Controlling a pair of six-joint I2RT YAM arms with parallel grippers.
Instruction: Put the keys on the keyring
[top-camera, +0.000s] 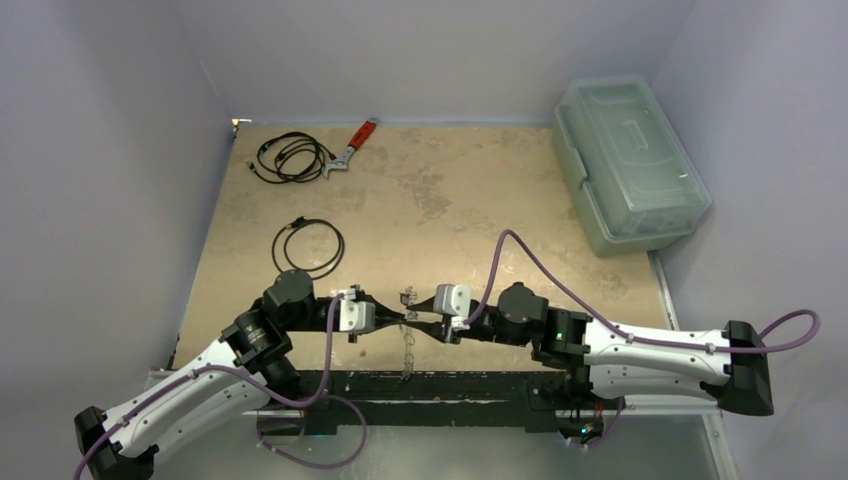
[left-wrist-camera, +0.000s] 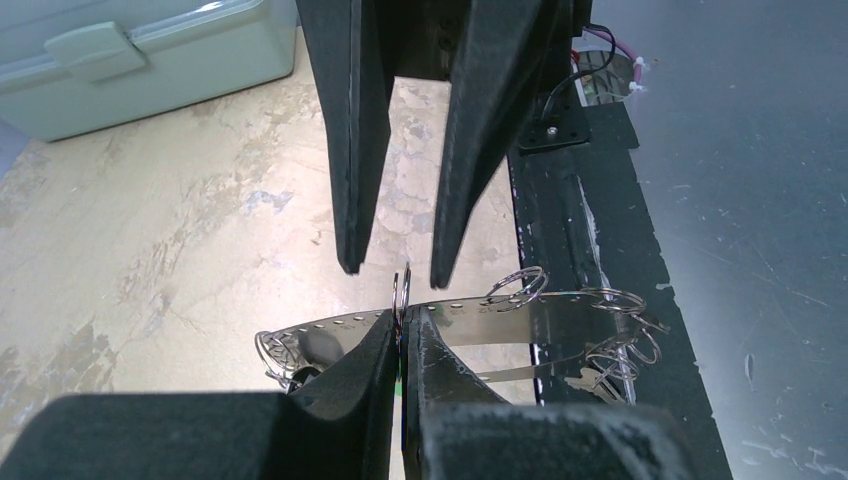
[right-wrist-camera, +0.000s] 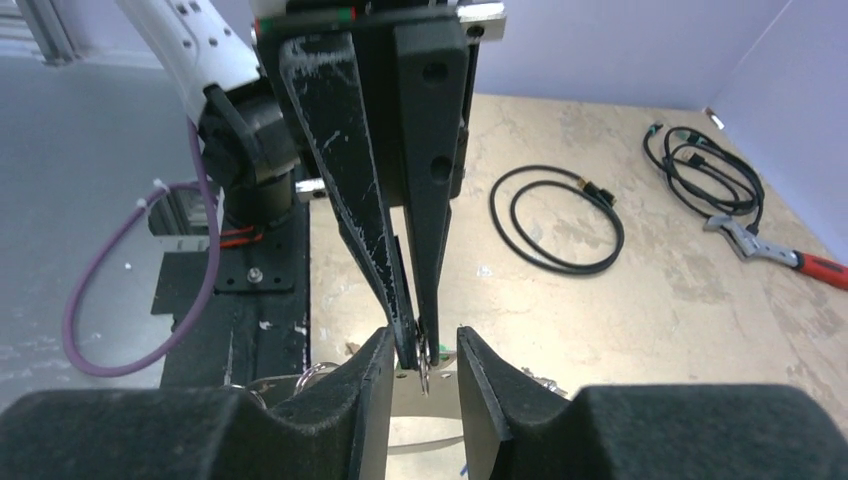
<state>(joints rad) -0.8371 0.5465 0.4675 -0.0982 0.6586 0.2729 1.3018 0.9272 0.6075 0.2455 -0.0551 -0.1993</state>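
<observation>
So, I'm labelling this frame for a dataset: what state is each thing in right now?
left gripper: shut, pinching the keyring
right gripper: open, straddling the left gripper's tips
keyring: held up, hanging from the left gripper
plastic box: lid on
wrench: lying flat, untouched

White-shelled arms (top-camera: 190, 388) with black joints, purple cables (right-wrist-camera: 72, 310) and scuffed black gripper fingers (right-wrist-camera: 350, 170).

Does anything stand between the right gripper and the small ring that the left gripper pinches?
Nothing visible does. The left gripper is shut on the small ring at the edge of the keyring. The right gripper is open, with one finger on each side of that ring and free gaps between.
</observation>
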